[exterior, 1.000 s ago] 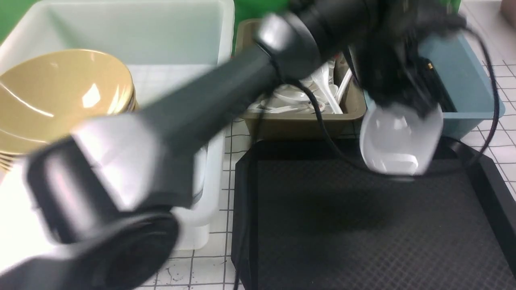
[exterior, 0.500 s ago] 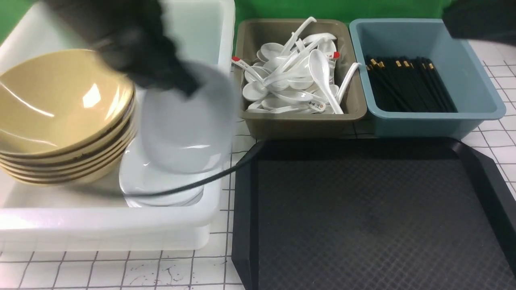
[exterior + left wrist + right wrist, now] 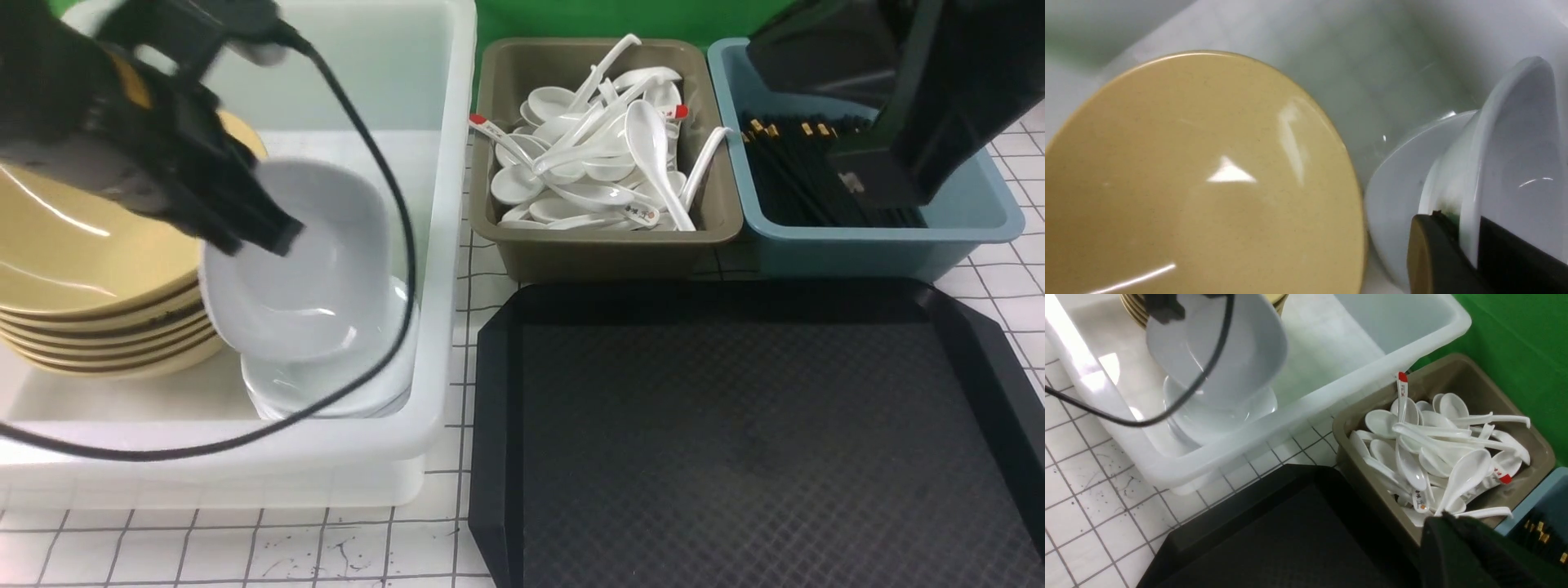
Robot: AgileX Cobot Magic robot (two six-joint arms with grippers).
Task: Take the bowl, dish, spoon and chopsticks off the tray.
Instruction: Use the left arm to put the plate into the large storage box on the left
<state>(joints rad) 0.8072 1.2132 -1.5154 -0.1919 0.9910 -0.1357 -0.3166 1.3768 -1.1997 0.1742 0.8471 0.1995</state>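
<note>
My left gripper (image 3: 263,234) is shut on the rim of the white dish (image 3: 318,269), which hangs tilted inside the white tub (image 3: 445,204), just above a stack of white dishes (image 3: 326,400). In the left wrist view the fingers (image 3: 1437,253) pinch the dish's (image 3: 1515,163) edge beside the top yellow bowl (image 3: 1200,175). The yellow bowl (image 3: 73,237) tops a stack in the tub. The black tray (image 3: 735,449) is bare. White spoons (image 3: 604,155) fill the olive bin and black chopsticks (image 3: 784,180) the blue bin. My right gripper (image 3: 1443,516) is shut, holding nothing, above the bins.
The olive bin (image 3: 604,257) and the blue bin (image 3: 857,253) stand side by side behind the tray. The right arm (image 3: 914,98) hangs over the blue bin. A black cable (image 3: 400,269) loops from the left wrist across the tub.
My left arm carried the dish from over the tray's far right side leftward into the tub, toward the dish stack. The right arm came into view at upper right.
</note>
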